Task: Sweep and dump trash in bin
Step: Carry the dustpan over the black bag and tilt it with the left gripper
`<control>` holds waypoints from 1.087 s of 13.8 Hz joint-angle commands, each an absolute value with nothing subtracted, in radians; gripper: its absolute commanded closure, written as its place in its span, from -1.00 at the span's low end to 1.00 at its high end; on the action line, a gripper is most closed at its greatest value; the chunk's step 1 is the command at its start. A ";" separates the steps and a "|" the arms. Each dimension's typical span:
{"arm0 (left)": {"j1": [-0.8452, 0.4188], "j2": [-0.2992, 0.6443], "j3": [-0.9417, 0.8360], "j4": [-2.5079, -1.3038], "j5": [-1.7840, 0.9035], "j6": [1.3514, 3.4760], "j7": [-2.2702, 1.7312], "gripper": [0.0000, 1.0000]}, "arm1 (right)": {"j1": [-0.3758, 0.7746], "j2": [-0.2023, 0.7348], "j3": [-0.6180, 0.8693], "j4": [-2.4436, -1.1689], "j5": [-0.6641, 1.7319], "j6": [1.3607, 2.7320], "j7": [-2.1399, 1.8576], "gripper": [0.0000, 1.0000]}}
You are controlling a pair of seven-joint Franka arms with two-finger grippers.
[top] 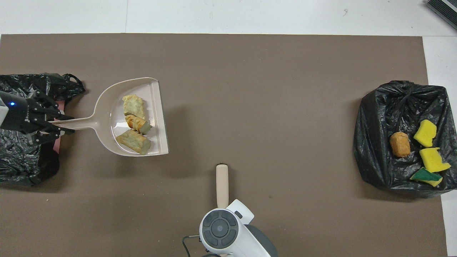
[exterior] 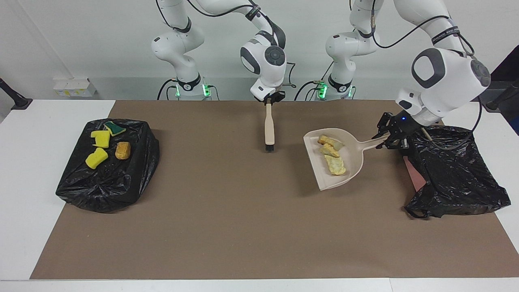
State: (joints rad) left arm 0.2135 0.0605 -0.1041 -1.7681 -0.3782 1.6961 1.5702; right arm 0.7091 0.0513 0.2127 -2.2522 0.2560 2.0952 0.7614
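Note:
My left gripper (exterior: pixel 383 140) is shut on the handle of the beige dustpan (exterior: pixel 354 160), beside the black bin bag (exterior: pixel 454 174) at the left arm's end. The dustpan (top: pixel 107 132) is held well above the brown mat and carries three pale yellow-tan chunks (exterior: pixel 335 165) (top: pixel 134 141). My right gripper (exterior: pixel 269 101) is shut on the beige brush (exterior: pixel 269 129), which hangs bristles down at the mat's middle; its head (top: pixel 222 185) shows below the wrist. Yellow sponge bits (exterior: pixel 96 158), a green-backed one (exterior: pixel 116 129) and a golden-brown lump (exterior: pixel 123 150) lie on a second black bag (exterior: pixel 109 182).
The second black bag (top: pixel 385 117) sits at the right arm's end of the brown mat (exterior: pixel 227 211). A pink edge (exterior: pixel 417 174) shows under the bin bag. Small white boxes (exterior: pixel 75 87) stand on the white table near the robots.

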 commanded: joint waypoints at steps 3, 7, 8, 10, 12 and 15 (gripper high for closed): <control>0.363 0.140 -0.121 -1.602 -0.399 1.562 1.686 1.00 | 0.704 0.038 0.212 -2.257 0.253 2.108 0.719 -1.00; 0.494 0.140 -0.121 -1.600 -0.417 1.548 1.776 1.00 | 0.631 0.032 0.201 -2.200 0.200 2.108 0.726 -1.00; 0.536 0.140 -0.123 -1.585 -0.428 1.527 1.814 1.00 | 0.570 0.023 0.201 -2.182 0.193 2.105 0.721 -1.00; 0.607 0.162 -0.121 -1.536 -0.425 1.494 1.862 1.00 | 0.496 0.021 0.199 -2.137 0.135 2.105 0.716 -1.00; 0.658 0.184 -0.118 -1.474 -0.417 1.468 1.879 1.00 | 0.387 0.023 0.209 -2.086 0.045 2.103 0.709 -1.00; 0.722 0.231 -0.107 -1.385 -0.374 1.466 1.878 1.00 | 0.264 0.014 0.199 -2.033 0.015 2.065 0.587 -1.00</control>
State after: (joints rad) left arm 0.6822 0.1729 -0.1003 -1.4898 -0.3930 1.5071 1.8676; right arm 0.3300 0.0237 0.1899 -2.0645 0.0389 2.0986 0.6587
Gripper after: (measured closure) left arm 0.670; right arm 0.000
